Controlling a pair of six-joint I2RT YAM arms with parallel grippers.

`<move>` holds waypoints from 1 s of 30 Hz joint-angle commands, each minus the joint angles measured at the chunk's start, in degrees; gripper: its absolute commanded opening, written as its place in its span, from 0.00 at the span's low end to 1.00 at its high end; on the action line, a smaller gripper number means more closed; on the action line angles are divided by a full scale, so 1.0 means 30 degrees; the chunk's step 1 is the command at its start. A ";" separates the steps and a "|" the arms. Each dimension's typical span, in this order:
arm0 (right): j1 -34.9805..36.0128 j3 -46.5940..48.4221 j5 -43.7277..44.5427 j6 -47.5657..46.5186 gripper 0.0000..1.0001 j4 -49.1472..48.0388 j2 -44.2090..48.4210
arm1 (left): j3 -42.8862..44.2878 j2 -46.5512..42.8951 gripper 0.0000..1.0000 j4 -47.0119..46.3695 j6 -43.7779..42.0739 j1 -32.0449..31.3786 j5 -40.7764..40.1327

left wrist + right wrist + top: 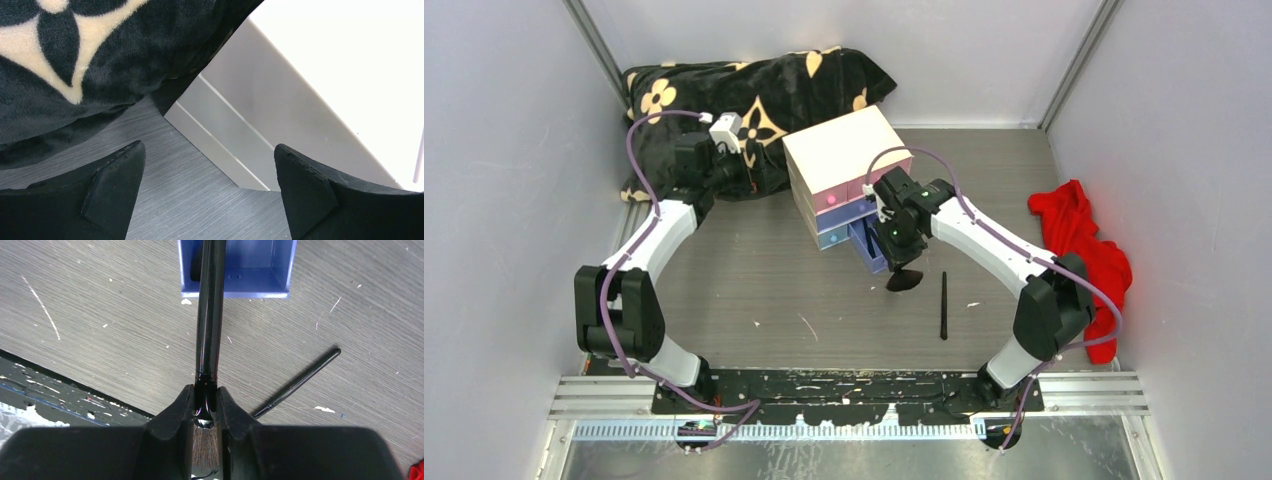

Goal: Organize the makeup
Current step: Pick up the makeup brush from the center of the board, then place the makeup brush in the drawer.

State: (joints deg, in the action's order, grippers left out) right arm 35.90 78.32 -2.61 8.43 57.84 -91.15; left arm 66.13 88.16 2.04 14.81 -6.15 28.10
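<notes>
1. From above, the right gripper [902, 262] hangs just in front of the box [839, 150], by its pulled-out blue drawer [869, 245]. A brush [905, 281] sits in its jaws, with the dark bristles showing below the fingers. A second brush [944, 305] lies on the table [774, 290] just to the right, apart from the jaws. The left gripper [734, 170] is between the blanket [774, 80] and the box.
2. In the left wrist view, the left gripper [207, 150] has its jaws spread wide with nothing between them. Beyond them are the table [190, 200], the blanket [100, 60] and the box's side [270, 110].
3. In the right wrist view, the right gripper [205, 395] is clamped on the brush [210, 315] where the handle meets the bristles. The handle runs forward over the blue drawer [260, 270]. The second brush [300, 382] lies on the table [110, 330] to the right, untouched.
</notes>
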 commanded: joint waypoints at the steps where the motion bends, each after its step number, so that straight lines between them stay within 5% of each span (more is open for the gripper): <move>1: -0.0308 -0.0339 -0.0144 -0.0281 0.02 -0.0217 -0.0348 | 0.0040 -0.0973 1.00 -0.0996 0.0035 -0.0029 0.0258; 18: -0.0882 -0.1597 0.1629 0.2405 0.02 -0.4925 -0.0218 | -0.0027 -0.1200 1.00 -0.0798 -0.0117 -0.0029 0.0156; 30: -0.0863 -0.1283 0.1483 0.3176 0.02 -0.5278 -0.0064 | -0.0096 -0.1149 1.00 -0.0828 -0.0087 -0.0030 0.0156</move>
State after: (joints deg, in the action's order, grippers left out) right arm 33.36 73.14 1.23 16.14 44.29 -94.74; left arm 65.54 87.09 2.02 14.76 -6.15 28.10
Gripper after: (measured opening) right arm 0.222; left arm 0.998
